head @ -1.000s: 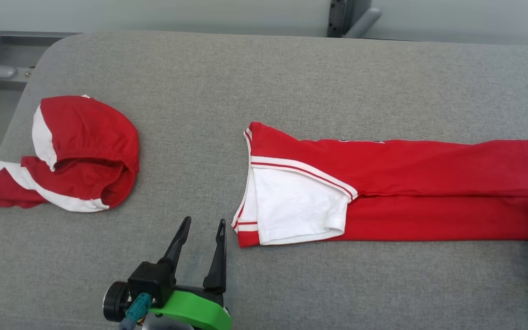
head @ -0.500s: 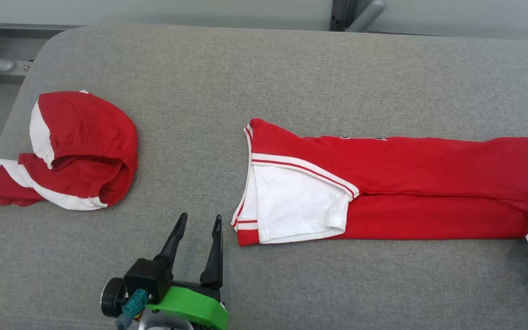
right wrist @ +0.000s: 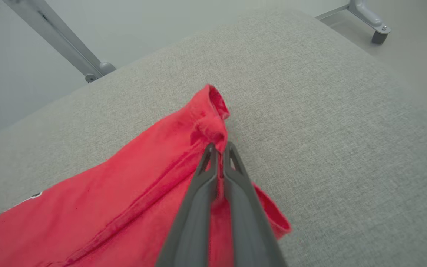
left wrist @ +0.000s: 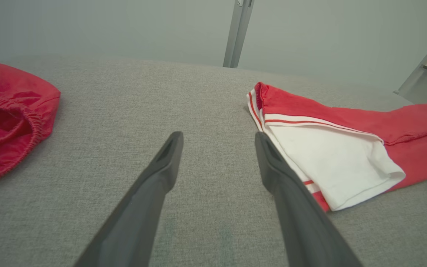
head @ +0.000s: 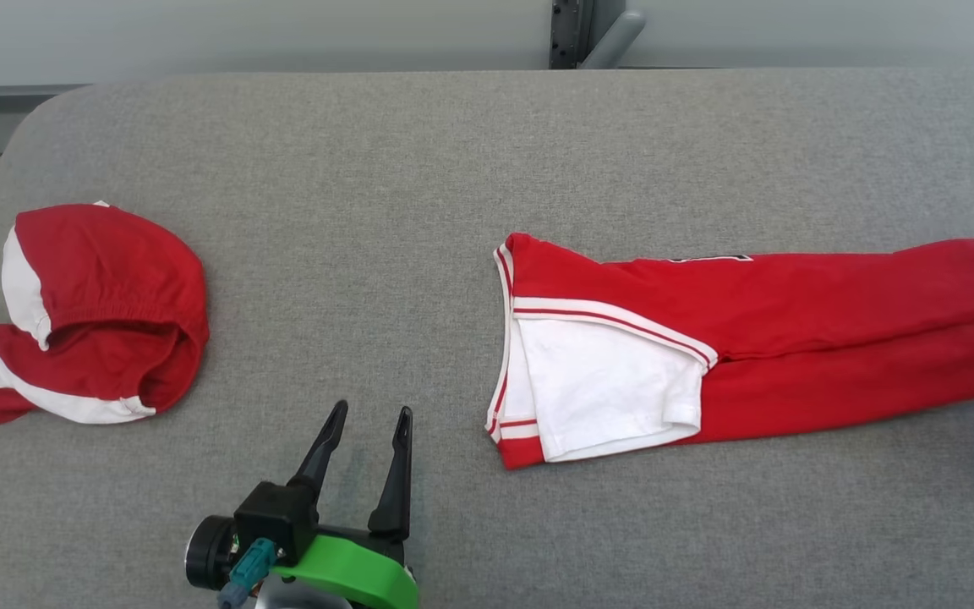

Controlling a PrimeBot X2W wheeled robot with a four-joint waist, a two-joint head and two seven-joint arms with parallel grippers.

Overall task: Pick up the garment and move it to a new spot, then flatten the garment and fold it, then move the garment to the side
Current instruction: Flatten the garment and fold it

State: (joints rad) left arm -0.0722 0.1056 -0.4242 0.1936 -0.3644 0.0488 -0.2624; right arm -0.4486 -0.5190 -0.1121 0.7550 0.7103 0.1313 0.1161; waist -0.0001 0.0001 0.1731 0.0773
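At the left edge of the head view, bunched red-and-white shorts lie on the grey tabletop. Low in the middle, my left end effector is wide open and holds nothing. Right of centre lies the folded red shirt, reaching the right edge. In the right wrist view, my right end effector is pinched closed on its hem.

Folded red-and-white garment, hem lifted
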